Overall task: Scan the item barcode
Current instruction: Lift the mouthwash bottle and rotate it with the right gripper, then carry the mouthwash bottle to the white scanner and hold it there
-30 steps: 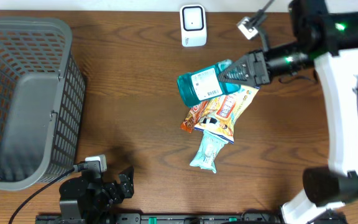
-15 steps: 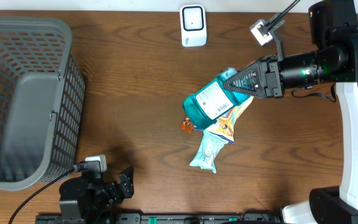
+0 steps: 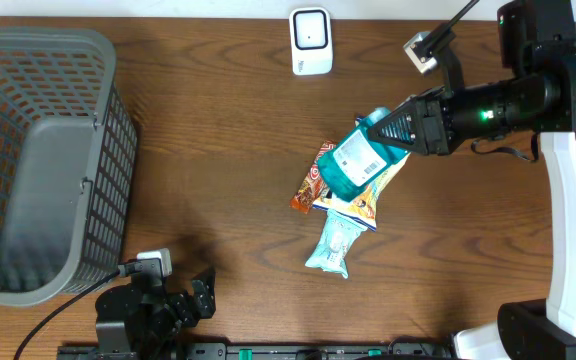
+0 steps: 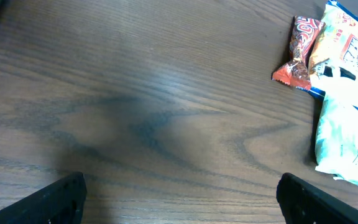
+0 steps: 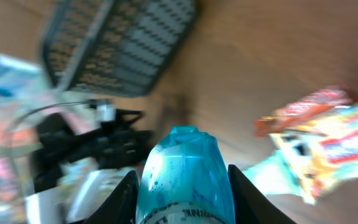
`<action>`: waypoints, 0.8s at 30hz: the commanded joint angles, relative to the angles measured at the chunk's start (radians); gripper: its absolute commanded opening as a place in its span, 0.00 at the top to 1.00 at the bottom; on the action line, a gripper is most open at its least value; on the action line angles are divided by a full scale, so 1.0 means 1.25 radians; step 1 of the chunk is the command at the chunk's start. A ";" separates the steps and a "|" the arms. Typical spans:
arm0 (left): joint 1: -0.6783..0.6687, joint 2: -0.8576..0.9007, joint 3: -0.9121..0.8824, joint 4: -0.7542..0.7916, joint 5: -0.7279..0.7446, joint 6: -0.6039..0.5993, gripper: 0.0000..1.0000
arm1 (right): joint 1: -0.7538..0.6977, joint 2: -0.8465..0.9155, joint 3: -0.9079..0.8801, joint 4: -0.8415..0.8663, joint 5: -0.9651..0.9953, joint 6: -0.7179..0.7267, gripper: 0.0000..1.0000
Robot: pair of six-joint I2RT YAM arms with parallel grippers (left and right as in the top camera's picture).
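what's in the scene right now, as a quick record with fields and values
held item: blue bottle, white label facing up
right gripper: shut on the blue bottle
left gripper: open, holding nothing
scanner: white scanner at the far edge of the table, apart from the bottle
below bottle: snack packets lying on the table
basket: grey, at the left side
barcode scan: not yet done, bottle not at the scanner

Dark brown wood-grain table (image 3: 218,150); soft even light
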 commanded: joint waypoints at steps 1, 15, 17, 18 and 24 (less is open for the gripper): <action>0.001 -0.001 -0.005 -0.008 0.010 -0.008 0.02 | 0.032 -0.013 0.016 0.038 0.136 0.035 0.98; 0.001 -0.001 -0.005 -0.008 0.010 -0.007 0.02 | 0.175 0.073 0.016 0.187 0.777 0.323 0.93; 0.001 -0.001 -0.005 -0.008 0.010 -0.007 0.02 | 0.194 0.107 0.016 0.216 0.825 0.323 0.91; 0.001 -0.001 -0.005 -0.008 0.010 -0.007 0.02 | 0.202 0.126 0.016 0.232 0.851 0.323 0.91; 0.001 -0.001 -0.005 -0.008 0.010 -0.007 0.02 | 0.234 0.229 0.016 0.341 1.014 0.323 0.88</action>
